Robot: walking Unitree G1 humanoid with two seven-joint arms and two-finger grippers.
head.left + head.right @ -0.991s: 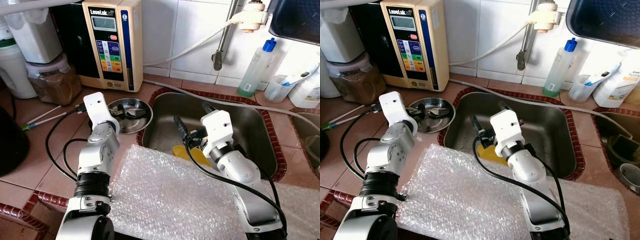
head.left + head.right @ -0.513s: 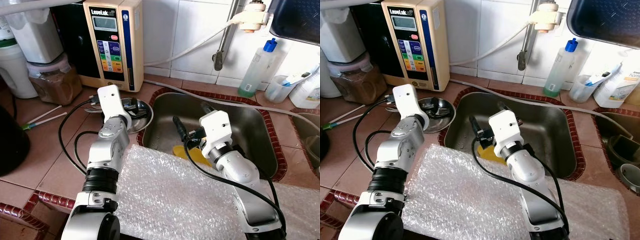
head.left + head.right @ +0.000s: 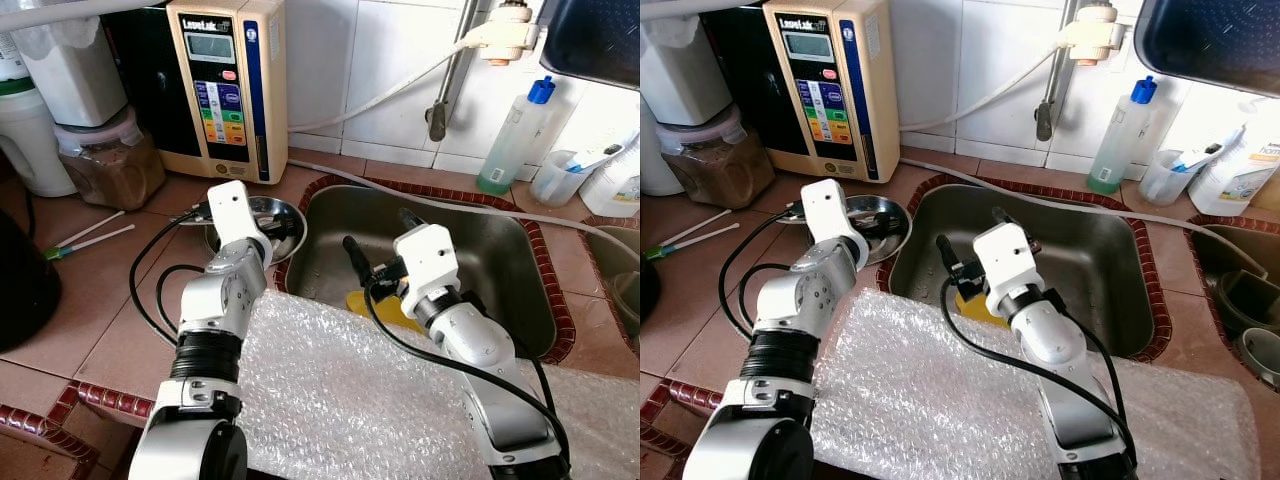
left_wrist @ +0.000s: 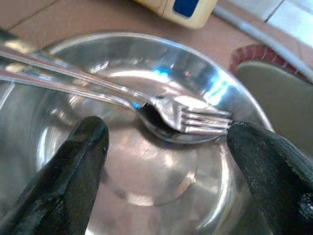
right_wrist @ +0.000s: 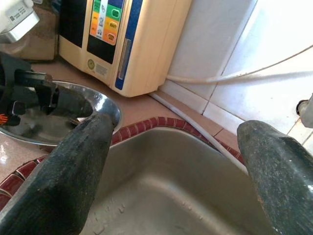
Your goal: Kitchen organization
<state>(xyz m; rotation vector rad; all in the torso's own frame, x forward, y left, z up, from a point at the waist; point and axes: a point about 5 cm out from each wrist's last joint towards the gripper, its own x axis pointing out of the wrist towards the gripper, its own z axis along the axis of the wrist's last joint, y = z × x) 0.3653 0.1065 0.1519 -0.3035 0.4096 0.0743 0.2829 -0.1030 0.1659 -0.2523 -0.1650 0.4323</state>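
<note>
Left gripper [image 4: 164, 147] has advanced over the steel bowl [image 3: 285, 215] at frame centre-left, fingers spread either side of the fork [image 4: 195, 113] lying inside; right gripper [image 5: 178, 161] hovers spread above the sink [image 3: 520, 255].

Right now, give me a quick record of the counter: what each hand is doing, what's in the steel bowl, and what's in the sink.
left hand: open, low over the steel bowl, fingers either side of the fork
bowl contents: fork lying on a spoon
right hand: open, above the sink, holding nothing
sink contents: a yellow item, partly hidden
front of counter: bubble wrap spread flat
</note>
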